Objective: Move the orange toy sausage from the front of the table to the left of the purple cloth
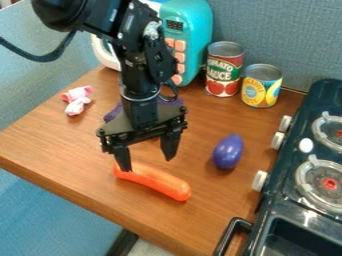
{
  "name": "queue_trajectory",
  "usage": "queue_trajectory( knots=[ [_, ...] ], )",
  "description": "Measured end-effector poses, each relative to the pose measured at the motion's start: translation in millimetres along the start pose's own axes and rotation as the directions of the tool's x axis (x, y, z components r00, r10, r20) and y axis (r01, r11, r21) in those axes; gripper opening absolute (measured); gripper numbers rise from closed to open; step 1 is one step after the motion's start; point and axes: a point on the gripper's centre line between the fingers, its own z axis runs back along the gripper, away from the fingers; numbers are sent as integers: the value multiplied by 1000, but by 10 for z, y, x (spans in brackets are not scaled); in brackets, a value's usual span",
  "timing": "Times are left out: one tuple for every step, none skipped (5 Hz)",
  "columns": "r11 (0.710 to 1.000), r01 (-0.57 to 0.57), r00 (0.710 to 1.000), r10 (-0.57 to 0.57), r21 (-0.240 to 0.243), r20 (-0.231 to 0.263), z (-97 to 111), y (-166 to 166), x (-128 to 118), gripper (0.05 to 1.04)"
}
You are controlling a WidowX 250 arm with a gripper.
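Observation:
The black gripper [147, 161] hangs over the middle of the wooden table, its two fingers spread apart with nothing between them. An orange sausage-shaped toy [155, 182] lies just below the fingertips, slanting down to the right; whether the left finger touches it I cannot tell. To the right of the gripper lies a purple egg-shaped toy [228, 151]. Behind the gripper is a dark purple cloth [115, 113], partly hidden by the arm. A small pink and white toy [77, 100] lies at the left of the table.
A teal toy microwave [194, 30] stands at the back, beside a red tomato can [224, 69] and a yellow can [261, 86]. The black toy stove [287, 200] with white knobs borders the table [60, 145] on the right. A blue-grey partition [280, 35] rises behind.

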Motion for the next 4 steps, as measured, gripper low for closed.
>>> queue_trajectory(
  knots=[
    [996, -80, 996, 81, 35, -36, -122, -23, -45, 1001],
    [990, -135, 988, 138, 38, -74, -188, -106, -63, 1000],
    [981, -183, 976, 189, 62, -110, -300, -123, -106, 1000],
    [968, -215, 967, 230, 129, -112, -398, -103, -98, 1000]
  ],
)
